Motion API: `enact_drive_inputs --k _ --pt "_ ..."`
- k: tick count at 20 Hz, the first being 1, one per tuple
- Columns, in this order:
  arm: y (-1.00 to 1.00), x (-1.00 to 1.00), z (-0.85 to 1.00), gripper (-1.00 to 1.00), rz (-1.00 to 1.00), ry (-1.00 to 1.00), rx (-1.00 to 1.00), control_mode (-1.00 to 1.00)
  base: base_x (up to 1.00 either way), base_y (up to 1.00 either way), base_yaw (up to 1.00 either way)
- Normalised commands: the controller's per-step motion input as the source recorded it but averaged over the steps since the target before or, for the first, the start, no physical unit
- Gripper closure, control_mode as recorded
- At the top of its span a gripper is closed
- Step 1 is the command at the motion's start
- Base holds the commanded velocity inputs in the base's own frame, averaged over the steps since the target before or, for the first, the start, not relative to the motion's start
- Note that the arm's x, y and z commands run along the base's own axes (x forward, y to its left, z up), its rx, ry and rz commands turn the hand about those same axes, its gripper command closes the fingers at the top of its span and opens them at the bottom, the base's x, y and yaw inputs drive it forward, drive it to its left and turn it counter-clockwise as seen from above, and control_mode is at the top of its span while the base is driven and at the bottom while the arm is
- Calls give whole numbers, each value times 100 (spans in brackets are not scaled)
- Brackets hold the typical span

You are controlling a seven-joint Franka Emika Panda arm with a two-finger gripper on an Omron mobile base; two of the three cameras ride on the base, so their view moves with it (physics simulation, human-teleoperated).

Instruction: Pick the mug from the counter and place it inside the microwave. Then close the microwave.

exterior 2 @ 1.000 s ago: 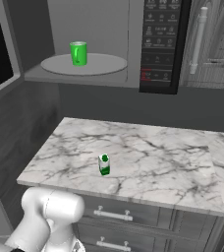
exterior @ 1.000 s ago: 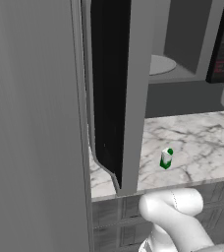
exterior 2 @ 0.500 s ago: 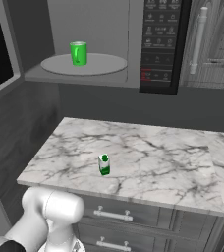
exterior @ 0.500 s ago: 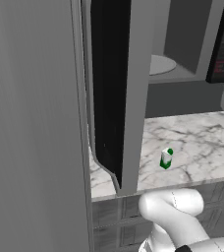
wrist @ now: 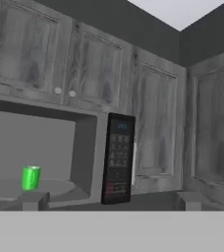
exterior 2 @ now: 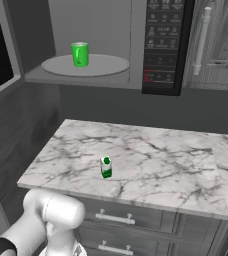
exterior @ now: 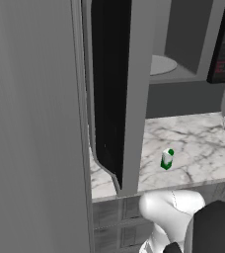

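The bright green mug (exterior 2: 79, 53) stands upright on the white round plate (exterior 2: 106, 65) inside the microwave (exterior 2: 96, 30), well above the counter (exterior 2: 151, 150). The hand view has the mug (wrist: 30, 177) at lower left, far ahead on the plate (wrist: 60, 187). My gripper (wrist: 112, 201) is open, its fingertips (wrist: 35, 199) wide apart with nothing between them, and well short of the microwave. The microwave's black glass door (exterior: 109, 89) stands swung open to the left, edge-on in the left base view.
A small green-and-white carton (exterior 2: 106, 167) stands on the marble counter (exterior: 198, 133) near its front edge. The dark button panel (exterior 2: 162, 45) is right of the cavity. Grey upper cabinets (wrist: 153, 128) hang above and to the right. Drawer fronts (exterior 2: 136, 220) lie below the slab.
A white part of the arm at the right edge of the left base view has sunk a little. The mug, carton and door have not moved.
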Motion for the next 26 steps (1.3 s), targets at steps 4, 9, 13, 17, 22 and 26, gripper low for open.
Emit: enact_drive_inputs --k 4,9,13,17,22,26 --pt "0 -61 0 -100 -14 -11 0 -100 0 0 0" --pt "0 -33 0 -100 -14 -2 0 -100 0 0 0" --pt "0 -10 0 -100 -17 0 0 -100 0 0 0" --pt "1 -4 0 -100 -22 7 0 -100 0 0 0" --pt "19 -9 -10 -100 -24 2 0 -100 0 0 0" --pt "31 -4 -12 -100 -24 0 0 -100 0 0 0"
